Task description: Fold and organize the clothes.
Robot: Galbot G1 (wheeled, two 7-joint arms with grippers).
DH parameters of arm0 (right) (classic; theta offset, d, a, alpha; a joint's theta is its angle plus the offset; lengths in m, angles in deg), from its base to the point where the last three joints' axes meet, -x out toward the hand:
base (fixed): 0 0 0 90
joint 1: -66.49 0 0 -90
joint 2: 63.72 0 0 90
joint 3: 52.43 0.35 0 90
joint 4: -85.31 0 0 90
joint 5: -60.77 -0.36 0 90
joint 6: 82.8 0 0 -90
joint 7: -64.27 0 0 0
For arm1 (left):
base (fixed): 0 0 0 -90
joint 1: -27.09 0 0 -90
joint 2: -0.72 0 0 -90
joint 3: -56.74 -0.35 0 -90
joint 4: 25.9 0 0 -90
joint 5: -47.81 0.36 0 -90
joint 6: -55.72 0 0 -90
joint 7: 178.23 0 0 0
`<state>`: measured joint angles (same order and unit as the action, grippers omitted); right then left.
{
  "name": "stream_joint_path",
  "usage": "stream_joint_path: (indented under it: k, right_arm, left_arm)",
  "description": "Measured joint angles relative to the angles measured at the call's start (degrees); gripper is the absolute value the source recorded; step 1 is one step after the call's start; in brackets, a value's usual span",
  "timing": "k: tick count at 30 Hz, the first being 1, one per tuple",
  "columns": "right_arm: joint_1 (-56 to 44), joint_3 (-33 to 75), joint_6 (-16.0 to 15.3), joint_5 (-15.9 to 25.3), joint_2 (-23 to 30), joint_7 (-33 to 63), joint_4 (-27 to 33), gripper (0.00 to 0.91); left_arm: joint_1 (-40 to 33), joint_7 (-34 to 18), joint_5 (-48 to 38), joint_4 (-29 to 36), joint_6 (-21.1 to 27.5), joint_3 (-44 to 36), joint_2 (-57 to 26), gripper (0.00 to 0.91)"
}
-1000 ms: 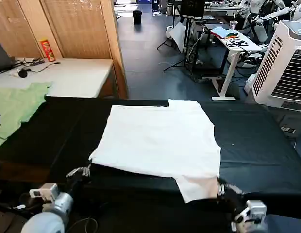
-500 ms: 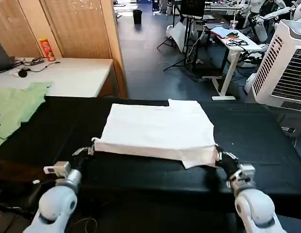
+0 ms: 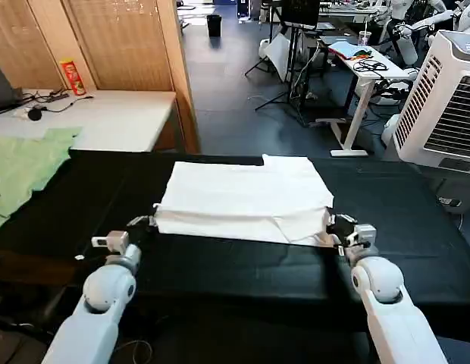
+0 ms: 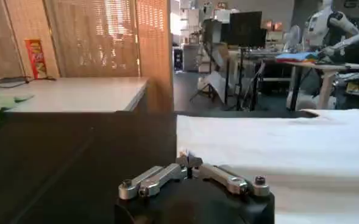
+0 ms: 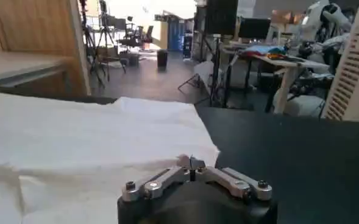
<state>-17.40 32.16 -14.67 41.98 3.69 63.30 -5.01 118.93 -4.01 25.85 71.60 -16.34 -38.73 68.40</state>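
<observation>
T-shirt [image 3: 246, 200], white and part folded, lies on the black bench [image 3: 242, 262] in the head view, its near edge doubled over toward the far side. The left hand [image 3: 144, 222] sits at the T-shirt's near left corner, pinched shut on the cloth. The right hand [image 3: 333, 227] sits at the T-shirt's near right corner, also closed on the fabric. A pale green garment [image 3: 23, 167] lies well apart from the T-shirt, on the bench's far left end.

In the left wrist view, the left hand [image 4: 189, 162] has its fingers drawn together at the T-shirt's [image 4: 277, 146] corner edge, with the dark bench [image 4: 75, 158] stretching away beside the cloth.

In the right wrist view, the right hand [image 5: 191, 162] is closed with its fingertips meeting on the T-shirt [image 5: 88, 131], whose folded layers show just beside it; bare bench [image 5: 289, 152] lies on the T-shirt's other side.
</observation>
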Motion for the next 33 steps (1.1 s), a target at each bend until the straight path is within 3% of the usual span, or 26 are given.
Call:
stream_joint_path:
  k: [1,2,3,4,10,17,21,24,28,29,31,32,33]
  right_arm:
    - [0.06,-0.01,-0.72,-0.19,0.01,-0.11,0.12,0.020]
    - [0.07,0.00,-1.26,-0.37,0.00,-0.16,0.20,0.127]
    - [0.02,0.09,-1.85,-0.52,-0.06,-0.34,0.16,0.302]
    - [-0.24,0.36,-2.43,-0.75,-0.25,-0.76,-0.20,0.878]
    - [-4.37,2.41,-4.65,-3.22,-1.75,-1.40,-4.97,0.878]
    - [-14.51,6.59,-4.35,-2.63,-2.49,-2.53,-14.32,0.878]
    - [-17.86,7.73,-4.30,-2.12,-1.87,-2.48,-15.82,0.878]
    - [-19.16,8.17,-4.22,-1.88,-1.38,-2.35,-16.05,0.790]
    - [-19.82,8.60,-4.00,-1.72,-1.13,-2.30,-16.05,0.761]
    - [-19.87,8.63,-3.98,-1.64,-1.05,-2.30,-15.97,0.683]
    - [-19.96,8.62,-3.96,-1.56,-0.88,-2.31,-15.84,0.644]
    - [-20.01,8.58,-3.94,-1.41,-0.77,-2.31,-15.77,0.585]
    - [-20.10,8.48,-3.91,-1.31,-0.61,-2.33,-15.78,0.497]
  left_arm:
    - [-0.21,-0.03,0.08,-0.32,0.00,-0.03,0.01,0.000]
    - [-0.36,-0.05,0.10,-0.57,0.00,-0.04,0.01,0.000]
    - [-0.45,-0.08,0.10,-0.70,0.01,-0.06,0.01,0.000]
    - [-0.56,-0.21,0.11,-0.79,0.11,-0.07,0.02,0.878]
    - [-0.60,-0.26,0.32,-0.77,0.26,0.20,0.19,0.878]
    - [0.60,-0.18,0.12,0.21,0.22,1.29,0.31,0.878]
    - [1.76,0.38,-0.12,1.22,0.47,1.52,0.35,0.878]
    - [2.94,1.33,-0.80,1.89,0.93,1.75,0.37,0.878]
    - [4.45,2.32,-2.02,2.34,1.42,2.19,0.38,0.878]
    - [4.75,2.44,-2.03,2.34,1.46,2.32,0.39,0.761]
    - [5.09,2.44,-2.22,2.06,1.72,2.55,0.49,0.605]
    - [5.15,2.43,-2.53,1.87,1.85,2.66,0.53,0.410]
    - [5.16,2.42,-2.92,1.64,2.03,2.78,0.55,0.156]
